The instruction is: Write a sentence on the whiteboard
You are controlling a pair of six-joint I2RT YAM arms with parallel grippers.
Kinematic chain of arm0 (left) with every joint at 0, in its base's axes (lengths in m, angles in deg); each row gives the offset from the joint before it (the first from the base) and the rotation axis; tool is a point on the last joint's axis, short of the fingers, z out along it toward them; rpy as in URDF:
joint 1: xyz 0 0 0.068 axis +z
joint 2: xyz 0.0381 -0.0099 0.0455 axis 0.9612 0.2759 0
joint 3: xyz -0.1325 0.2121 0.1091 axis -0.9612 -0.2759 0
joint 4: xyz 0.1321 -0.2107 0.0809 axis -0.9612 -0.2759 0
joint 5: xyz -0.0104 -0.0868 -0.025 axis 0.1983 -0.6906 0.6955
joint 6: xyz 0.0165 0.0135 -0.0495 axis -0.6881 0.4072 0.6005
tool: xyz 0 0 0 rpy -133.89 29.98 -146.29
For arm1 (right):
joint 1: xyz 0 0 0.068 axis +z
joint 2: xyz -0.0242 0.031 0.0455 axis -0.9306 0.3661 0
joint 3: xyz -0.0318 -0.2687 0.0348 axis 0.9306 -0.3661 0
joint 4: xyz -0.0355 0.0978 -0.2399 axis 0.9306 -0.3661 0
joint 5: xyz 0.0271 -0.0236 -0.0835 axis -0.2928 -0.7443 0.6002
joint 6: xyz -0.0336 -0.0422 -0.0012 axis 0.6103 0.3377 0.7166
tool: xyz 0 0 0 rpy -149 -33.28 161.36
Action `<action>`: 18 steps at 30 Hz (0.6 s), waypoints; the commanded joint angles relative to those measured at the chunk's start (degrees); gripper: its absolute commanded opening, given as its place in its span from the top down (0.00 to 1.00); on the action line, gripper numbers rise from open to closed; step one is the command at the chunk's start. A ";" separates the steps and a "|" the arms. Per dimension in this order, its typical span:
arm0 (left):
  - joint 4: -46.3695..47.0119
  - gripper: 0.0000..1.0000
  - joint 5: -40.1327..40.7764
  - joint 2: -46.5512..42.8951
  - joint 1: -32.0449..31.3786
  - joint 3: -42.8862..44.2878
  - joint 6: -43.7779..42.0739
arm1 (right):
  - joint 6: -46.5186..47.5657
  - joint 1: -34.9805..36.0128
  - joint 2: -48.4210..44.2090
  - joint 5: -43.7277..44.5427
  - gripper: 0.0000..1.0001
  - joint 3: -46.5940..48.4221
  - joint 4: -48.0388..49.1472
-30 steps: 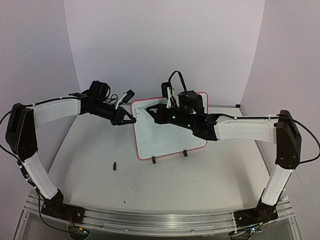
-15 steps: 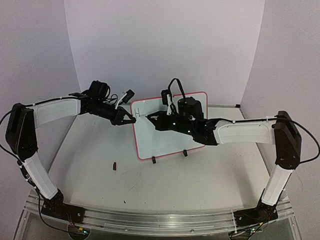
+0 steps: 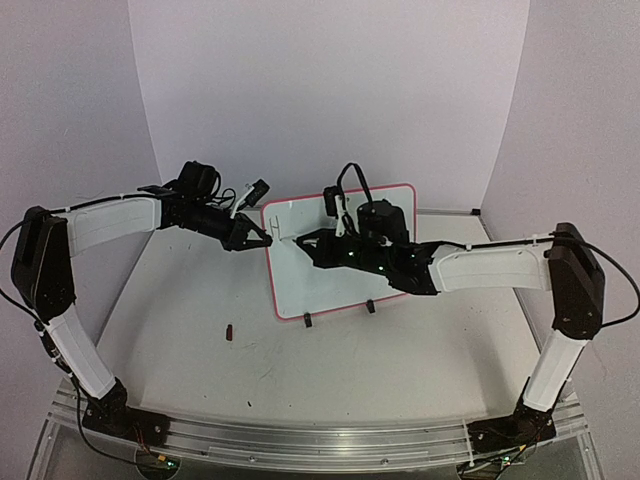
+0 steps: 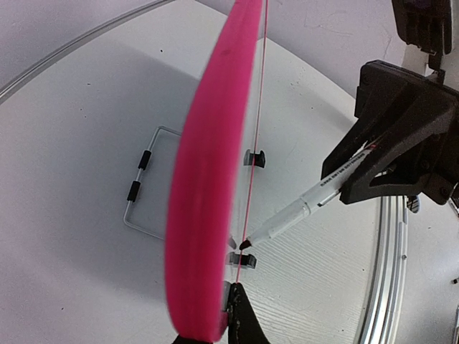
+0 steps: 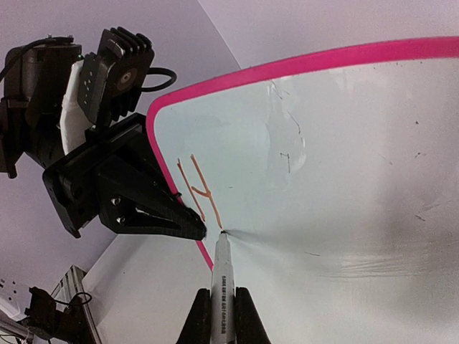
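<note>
Right gripper (image 5: 219, 312) pinched shut on marker (image 5: 221, 269), mid-barrel. Tip at board face just right of "H"; contact likely, can't confirm from here. Left gripper (image 3: 256, 238) clamped on whiteboard (image 3: 340, 285) at left rim, near top corner. Board upright on two feet (image 3: 308, 321), middle of table (image 3: 330, 360), between arms. Sentence (image 5: 197, 188): only "H" down. My read: board light, stiff, tippy under pen push; rim is right hold. Marker thin, slick; gentle pressure.

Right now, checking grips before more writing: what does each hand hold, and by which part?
The right hand holds the marker by its barrel; the left hand clamps the whiteboard by its left rim.
</note>
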 commanded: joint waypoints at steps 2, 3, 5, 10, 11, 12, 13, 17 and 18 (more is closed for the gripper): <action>-1.80 1.00 5.58 1.04 -0.09 0.02 -2.56 | 0.69 -0.11 -5.70 0.15 1.00 -1.40 2.14; -1.80 1.00 5.58 1.02 -0.12 0.03 -2.55 | 0.70 -0.11 -6.14 0.73 1.00 -1.48 2.19; -1.80 1.00 5.59 0.98 -0.13 0.02 -2.57 | 0.86 -0.13 -6.61 1.99 1.00 -1.44 2.28; -1.79 1.00 5.67 0.93 -0.18 -0.07 -2.59 | 1.29 -0.08 -6.04 4.37 1.00 -0.06 2.25; -1.76 1.00 5.67 0.96 -0.18 -0.07 -2.56 | 1.35 -0.08 -5.67 4.32 1.00 0.42 2.19; -1.79 1.00 5.67 0.97 -0.17 -0.07 -2.55 | 1.35 -0.09 -5.30 4.14 1.00 0.93 2.13; -1.80 1.00 5.70 0.95 -0.22 -0.07 -2.58 | 1.30 -0.10 -4.90 3.87 1.00 1.36 2.07; -1.80 1.00 5.76 0.92 -0.27 -0.07 -2.61 | 1.11 -0.12 -3.42 3.17 1.00 2.53 1.91; -1.80 1.00 5.82 0.92 -0.27 -0.04 -2.64 | 1.10 -0.09 -3.17 3.24 1.00 2.73 1.83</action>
